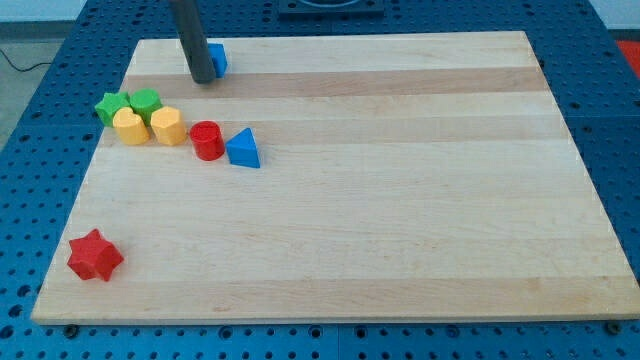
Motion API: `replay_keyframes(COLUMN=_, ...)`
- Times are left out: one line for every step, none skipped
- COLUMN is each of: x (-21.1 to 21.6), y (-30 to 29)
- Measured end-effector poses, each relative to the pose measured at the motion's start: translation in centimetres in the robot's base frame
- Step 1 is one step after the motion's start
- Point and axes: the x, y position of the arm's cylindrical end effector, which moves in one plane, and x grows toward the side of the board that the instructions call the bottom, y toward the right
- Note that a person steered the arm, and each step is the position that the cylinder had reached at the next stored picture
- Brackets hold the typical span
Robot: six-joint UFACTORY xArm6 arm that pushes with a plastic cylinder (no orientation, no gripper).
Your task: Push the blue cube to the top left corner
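Observation:
The blue cube (pixel 218 59) sits near the top edge of the wooden board (pixel 400 200), toward the view's left, partly hidden behind the dark rod. My tip (pixel 202 80) rests on the board just left of and slightly below the cube, touching or almost touching it. The top left corner of the board (pixel 142 46) lies to the left of the rod.
A cluster sits at the view's left: a green star (pixel 110 106), a green block (pixel 146 102), two yellow blocks (pixel 129 127) (pixel 168 127), a red cylinder (pixel 207 140) and a blue triangle (pixel 243 149). A red star (pixel 95 256) lies at the bottom left.

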Motion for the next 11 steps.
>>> replay_keyframes(x=0.6, y=1.8)
replay_keyframes(x=0.4, y=7.3)
replay_keyframes(x=-2.5, y=8.2)
replay_keyframes(x=-5.4, y=4.4)
replay_keyframes(x=-6.3, y=-0.7)
replay_keyframes(x=-6.2, y=1.0)
replay_keyframes(x=-4.4, y=6.8)
replay_keyframes(x=-2.6, y=7.0)
replay_keyframes(x=-2.6, y=0.8)
replay_keyframes(x=-2.3, y=-3.0)
replay_keyframes(x=0.6, y=-1.8)
